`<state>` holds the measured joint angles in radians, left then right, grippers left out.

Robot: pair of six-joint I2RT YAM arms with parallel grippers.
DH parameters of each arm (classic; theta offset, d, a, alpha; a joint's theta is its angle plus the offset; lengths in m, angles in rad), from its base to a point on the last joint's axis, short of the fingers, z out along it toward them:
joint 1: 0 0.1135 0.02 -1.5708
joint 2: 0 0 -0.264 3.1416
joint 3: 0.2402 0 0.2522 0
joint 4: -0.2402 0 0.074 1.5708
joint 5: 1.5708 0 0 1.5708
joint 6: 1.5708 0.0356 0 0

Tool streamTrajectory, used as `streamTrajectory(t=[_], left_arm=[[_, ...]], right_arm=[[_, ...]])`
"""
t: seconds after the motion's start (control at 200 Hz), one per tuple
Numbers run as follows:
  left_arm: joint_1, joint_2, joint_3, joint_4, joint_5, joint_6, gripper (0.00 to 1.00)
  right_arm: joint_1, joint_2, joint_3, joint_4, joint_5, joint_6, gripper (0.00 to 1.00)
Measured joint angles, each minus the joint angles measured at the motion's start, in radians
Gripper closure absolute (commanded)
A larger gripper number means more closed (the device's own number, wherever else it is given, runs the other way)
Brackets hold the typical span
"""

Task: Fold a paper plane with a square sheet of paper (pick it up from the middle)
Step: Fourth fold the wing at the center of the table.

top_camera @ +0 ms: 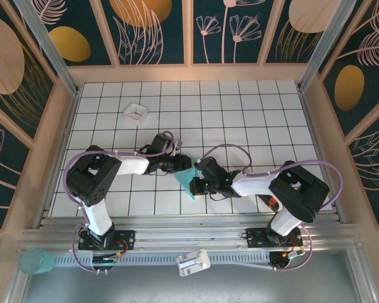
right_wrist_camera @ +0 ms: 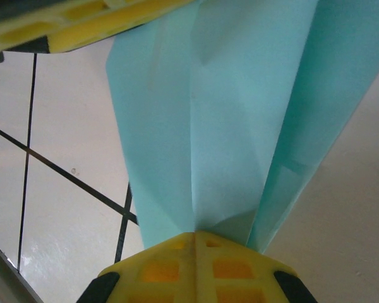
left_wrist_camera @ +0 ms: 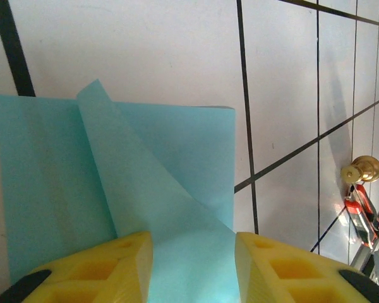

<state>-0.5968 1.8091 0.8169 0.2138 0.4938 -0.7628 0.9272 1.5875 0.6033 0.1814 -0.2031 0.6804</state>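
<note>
The square sheet of paper, turquoise-blue, stands folded into a creased, dart-like paper plane (top_camera: 189, 181) between my two grippers near the table's front middle. My right gripper (right_wrist_camera: 196, 237) is shut on one end of it, and the layered folds (right_wrist_camera: 227, 126) fan out from the closed yellow fingertips. My left gripper (left_wrist_camera: 192, 265) is open: its yellow fingers stand apart with a raised flap of the paper (left_wrist_camera: 164, 164) running through the gap, touching neither pad. In the top view the left gripper (top_camera: 182, 165) and the right gripper (top_camera: 199, 183) nearly meet. The left fingers (right_wrist_camera: 82, 25) sit partway along the paper.
A small white square tray (top_camera: 136, 112) sits at the back left of the gridded table. A red-and-black tool (left_wrist_camera: 360, 211) lies by the right arm's base near a brass knob (left_wrist_camera: 360, 169). Wooden walls close in the sides.
</note>
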Motion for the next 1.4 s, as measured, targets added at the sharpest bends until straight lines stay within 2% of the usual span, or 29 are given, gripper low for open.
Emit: streamTrajectory(t=[0.21,0.385,0.625,0.836,1.401], left_arm=[[0.000,-0.024,-0.003,-0.002,-0.010,-0.018,0.53],[0.000,-0.114,-0.021,-0.001,-0.024,-0.029,0.52],[-0.003,-0.198,-0.090,0.010,-0.026,-0.055,0.64],[-0.029,-0.185,-0.126,0.006,0.008,-0.061,0.75],[-0.053,-0.050,-0.102,0.033,0.101,-0.061,0.79]], right_arm=[[0.000,-0.004,-0.022,0.035,0.001,0.011,1.00],[0.000,-0.014,-0.045,0.061,0.001,0.010,1.00],[0.000,-0.020,-0.064,0.092,0.002,0.010,1.00],[0.000,-0.030,-0.086,0.117,0.002,0.010,1.00],[-0.002,-0.032,-0.089,0.122,-0.004,-0.011,1.00]])
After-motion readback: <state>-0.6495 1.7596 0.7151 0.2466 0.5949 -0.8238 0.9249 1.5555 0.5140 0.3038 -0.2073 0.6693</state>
